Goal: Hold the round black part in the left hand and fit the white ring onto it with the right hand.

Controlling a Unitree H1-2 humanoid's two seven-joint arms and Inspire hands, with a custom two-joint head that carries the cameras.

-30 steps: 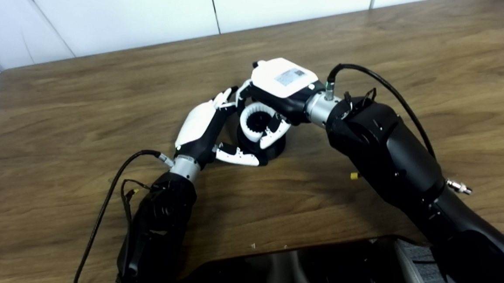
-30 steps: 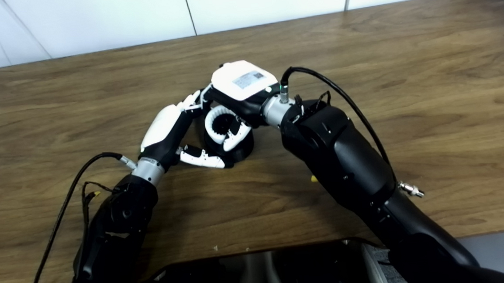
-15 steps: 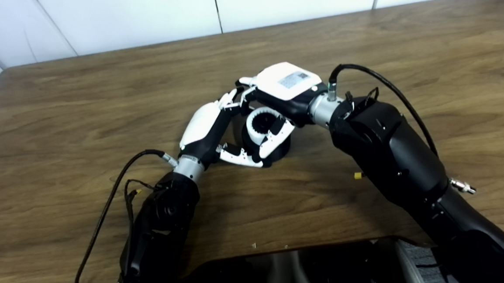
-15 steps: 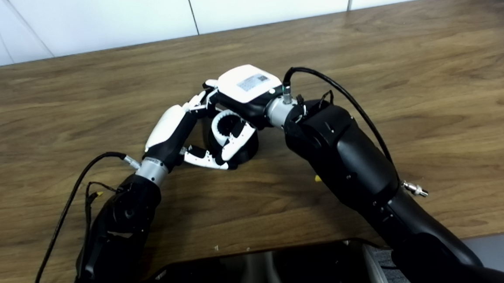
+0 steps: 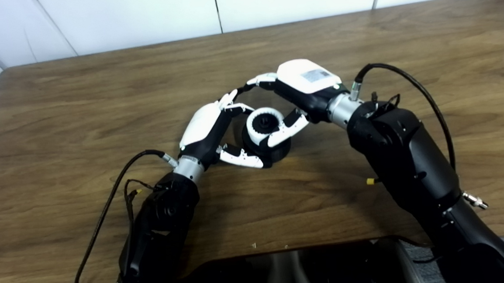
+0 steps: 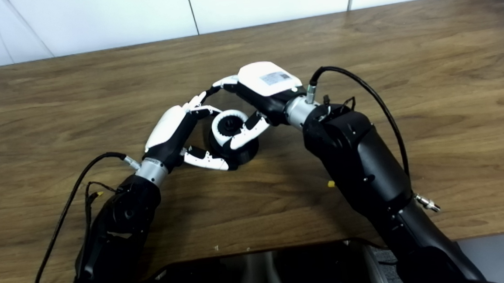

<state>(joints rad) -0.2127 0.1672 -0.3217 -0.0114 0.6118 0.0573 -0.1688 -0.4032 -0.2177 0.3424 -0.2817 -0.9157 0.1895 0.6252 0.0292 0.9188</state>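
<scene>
Left eye view: black part [image 5: 274, 146] stood on the worktop [image 5: 79, 108] near its middle, with the ring [image 5: 264, 119] seated on top of it. Left hand [image 5: 209, 128] was wrapped around the part from the left, thumb low at the front, fingers curled behind (grasping the part). Right hand [image 5: 295, 90] sat just right of the ring, fingers spread and released; its thumb lay against the ring's near right edge.

Right eye view: same layout. Ring [image 6: 229, 123] on part [image 6: 241, 151], left hand [image 6: 174, 128] clasping the part, right hand [image 6: 262, 88] unclenched beside it.
</scene>
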